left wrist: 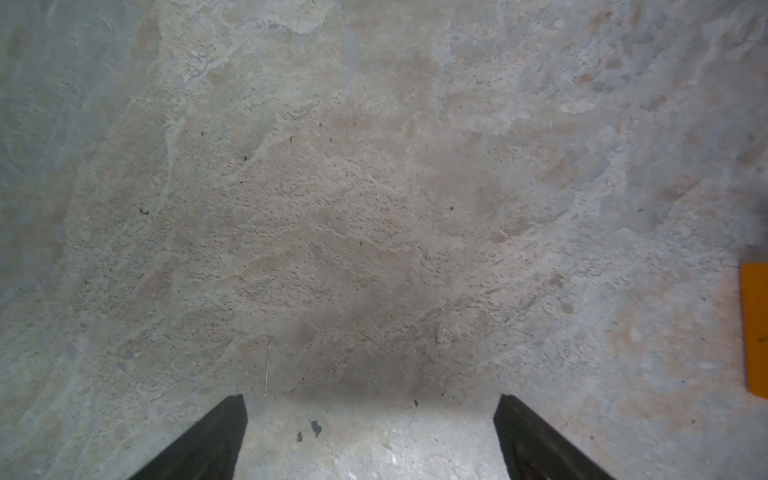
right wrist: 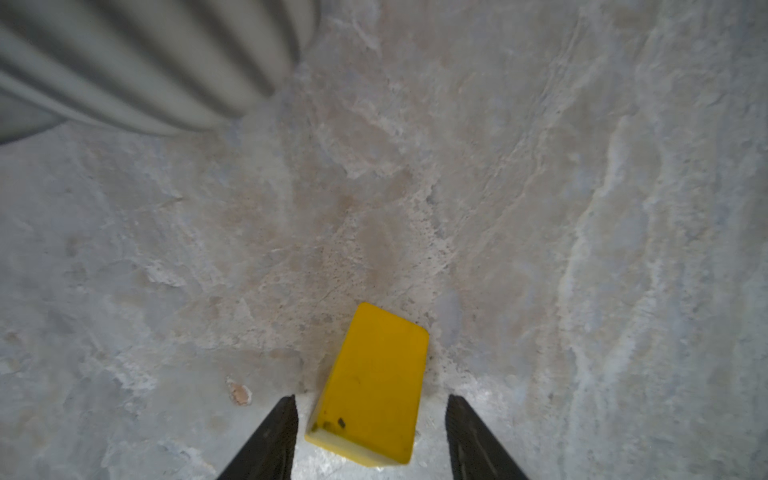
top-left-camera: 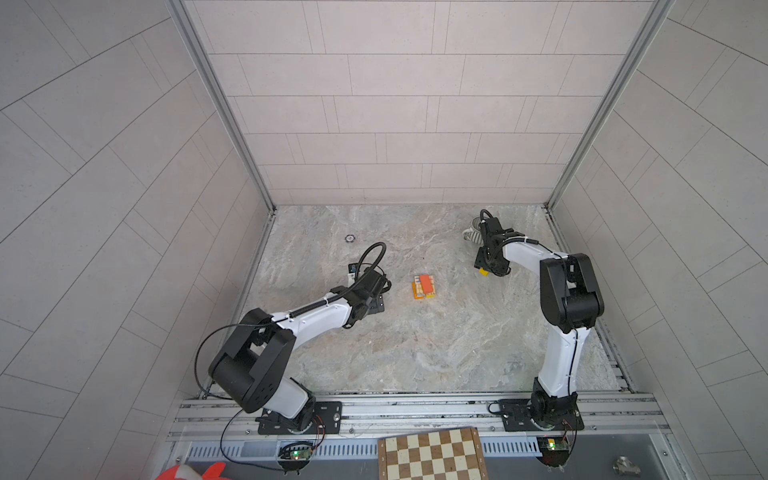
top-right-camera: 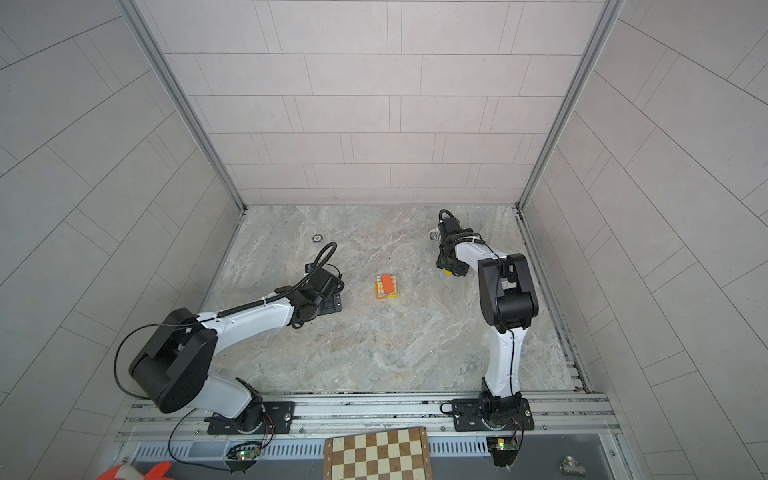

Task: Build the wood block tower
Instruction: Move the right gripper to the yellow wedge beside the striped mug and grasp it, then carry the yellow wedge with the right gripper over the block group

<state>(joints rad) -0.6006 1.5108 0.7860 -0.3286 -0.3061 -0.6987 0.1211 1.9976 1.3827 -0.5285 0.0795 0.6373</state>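
Yellow block point(right wrist: 370, 386) lies on table point(right wrist: 540, 208) between right fingers point(right wrist: 274, 440), gaps both sides, not gripped. Left fingers point(left wrist: 216, 436) spread wide, holding nothing.

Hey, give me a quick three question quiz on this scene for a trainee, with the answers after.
1. True or false: the left arm's jaws hold a block.
2. What colour is the block lying between the right arm's jaws? A red, B yellow, C blue.
3. Fill in: the striped thing near that block is a ___.
Key: 1 false, they stand open and empty; 2 B; 3 mug.
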